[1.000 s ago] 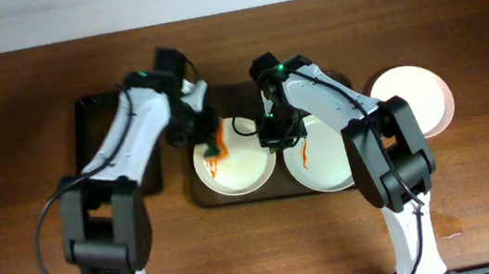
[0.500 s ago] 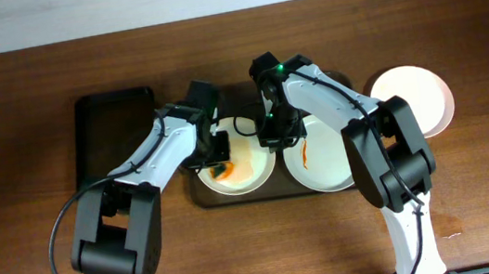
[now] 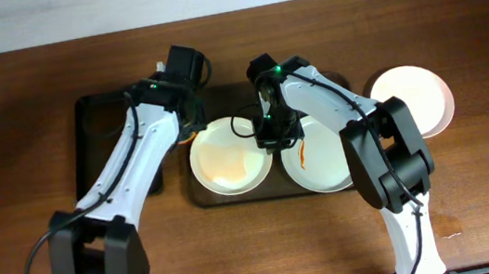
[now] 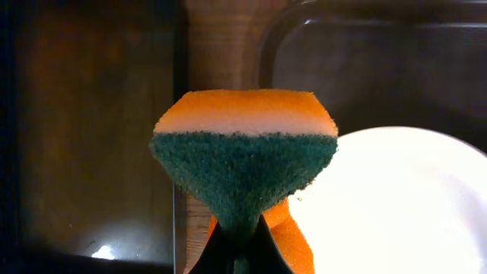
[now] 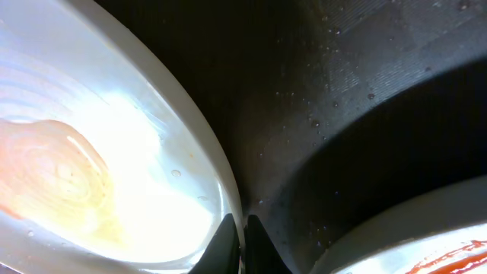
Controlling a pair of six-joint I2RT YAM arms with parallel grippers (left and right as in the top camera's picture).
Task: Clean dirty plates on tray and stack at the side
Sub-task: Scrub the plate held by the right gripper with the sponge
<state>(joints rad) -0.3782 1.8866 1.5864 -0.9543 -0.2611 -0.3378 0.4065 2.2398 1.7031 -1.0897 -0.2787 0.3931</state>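
Note:
The dark brown tray (image 3: 221,95) holds two white plates. The left plate (image 3: 229,160) bears a faint pale orange film; in the right wrist view it (image 5: 91,175) shows the same film. The right plate (image 3: 327,160) has an orange-red smear. A third plate (image 3: 413,98) lies on the table at the right, off the tray. My right gripper (image 3: 266,140) is shut on the left plate's rim (image 5: 237,228). My left gripper (image 3: 188,116) is shut on an orange and green sponge (image 4: 243,156), held above the tray's left edge, off the plate (image 4: 396,205).
A narrower black tray (image 3: 114,139) lies left of the brown tray; it fills the left of the left wrist view (image 4: 91,129). A strip of wooden table (image 4: 217,46) separates the two trays. A pale wall runs along the table's far edge.
My left gripper lifted the sponge off the left plate and drew back up-left to the tray's edge. The orange smear on that plate is now a faint film. The right gripper stayed put.

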